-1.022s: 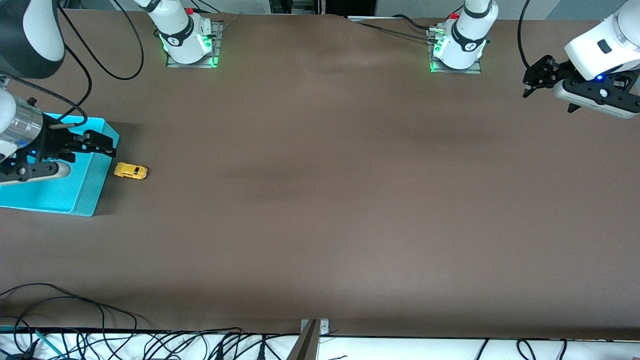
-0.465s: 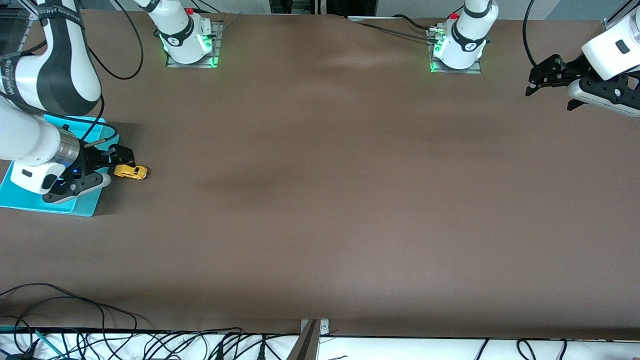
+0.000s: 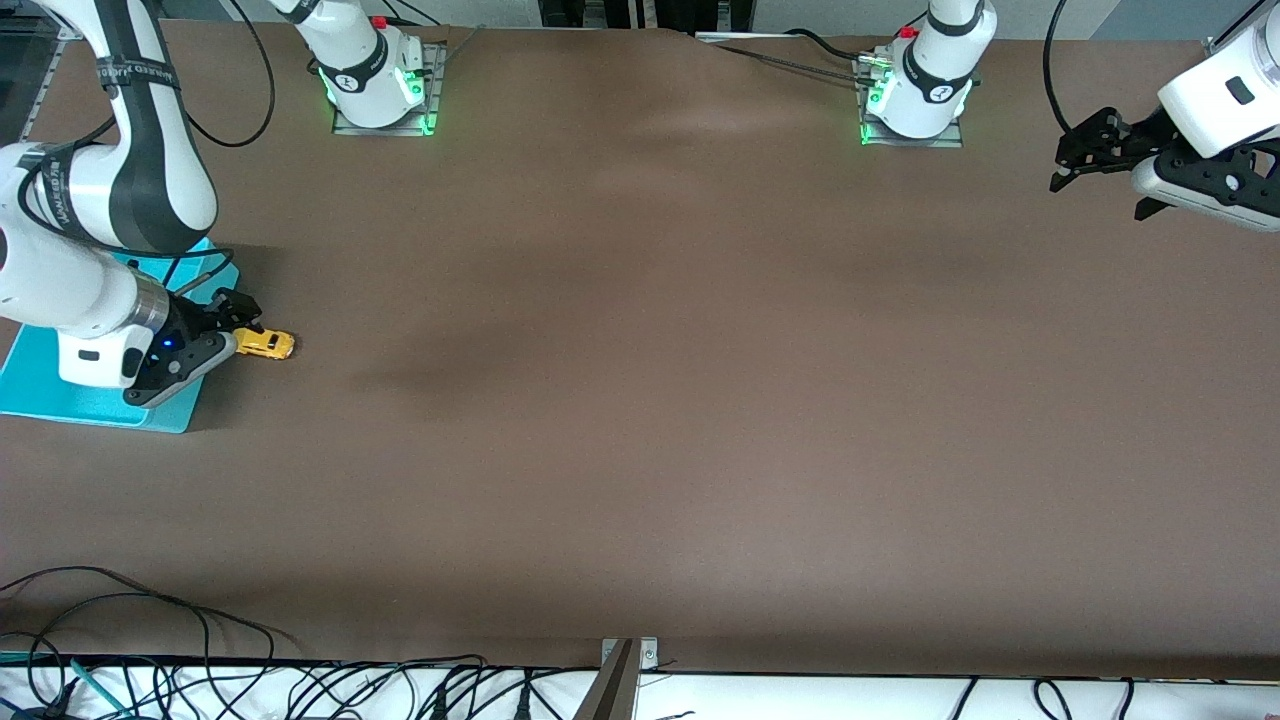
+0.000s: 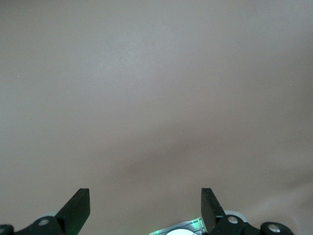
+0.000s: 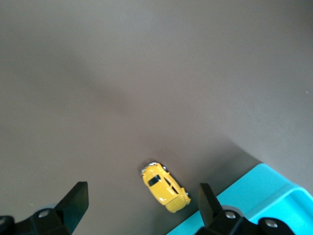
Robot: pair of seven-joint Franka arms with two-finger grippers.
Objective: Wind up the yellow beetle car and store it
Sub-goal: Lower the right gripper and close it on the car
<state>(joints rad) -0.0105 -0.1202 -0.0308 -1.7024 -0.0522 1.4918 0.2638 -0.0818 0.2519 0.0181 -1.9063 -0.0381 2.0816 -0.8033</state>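
White rounded shells with dark grey joint bands are seen on both arms. Black two-finger grippers, right gripper (image 3: 240,318) and left gripper (image 3: 1072,160). Green lights at the bases, blue lights at the wrists. Black cables are trailed from the links.

I see the yellow beetle car (image 3: 264,343) in bright yellow-orange with dark windows, sitting at three o'clock from the cyan bin (image 3: 40,390). The table (image 3: 640,400) is plain matte brown, unpatterned. My right gripper (image 3: 236,321) and left gripper (image 3: 1075,166) are black on white arms banded in dark grey. Green lights glow at both bases.
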